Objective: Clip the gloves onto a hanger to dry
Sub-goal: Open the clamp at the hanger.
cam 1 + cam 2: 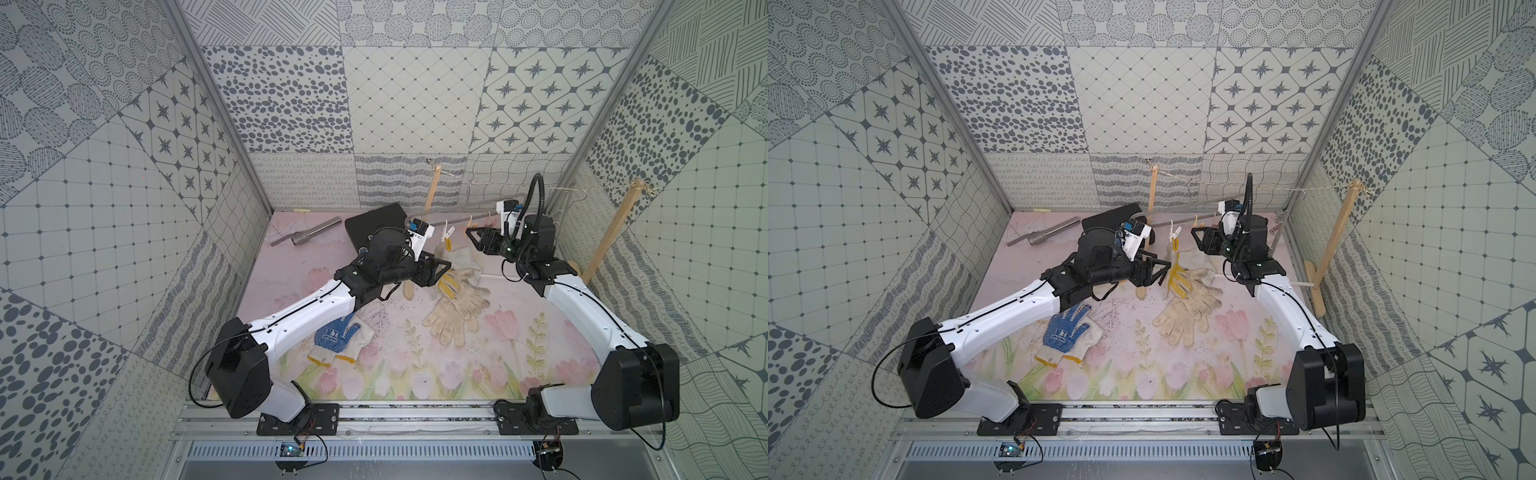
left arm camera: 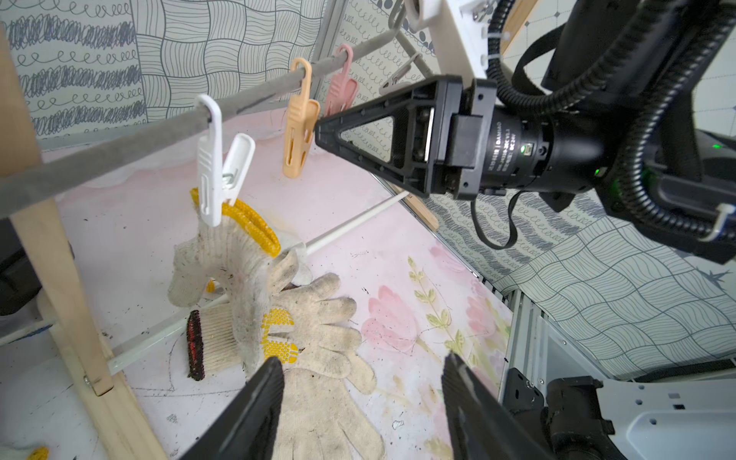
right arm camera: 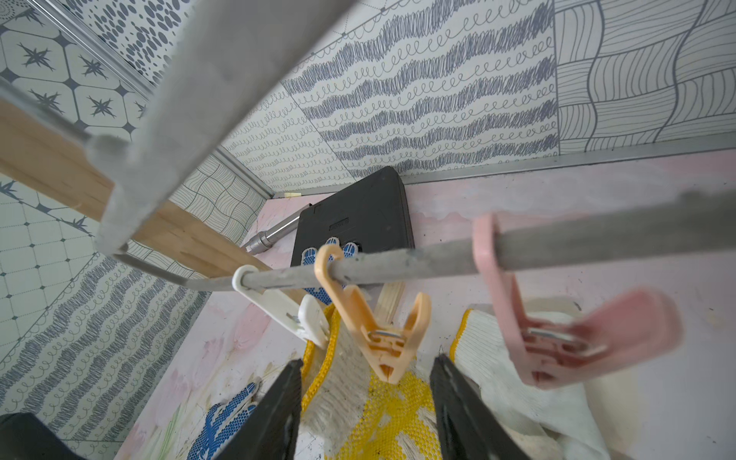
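Both top views look down from high up at the front, toward the back wall. They are far enough off to show both arms and the whole flower mat [image 1: 519,353]. They sit side by side, so they show almost the same things, just slid a little sideways.

The left wrist camera sits low and close behind the left gripper [image 2: 362,360]. It looks across at the right gripper [image 2: 323,130] and the hanger [image 2: 119,147].

The right wrist camera sits close beside the hanger and looks toward a back corner. One grey bar there is so near and blurry that it may be part of the hanger too.

Both wrist views share the white peg [image 2: 211,159], the orange peg [image 2: 298,127] and the pink peg [image 2: 342,87].
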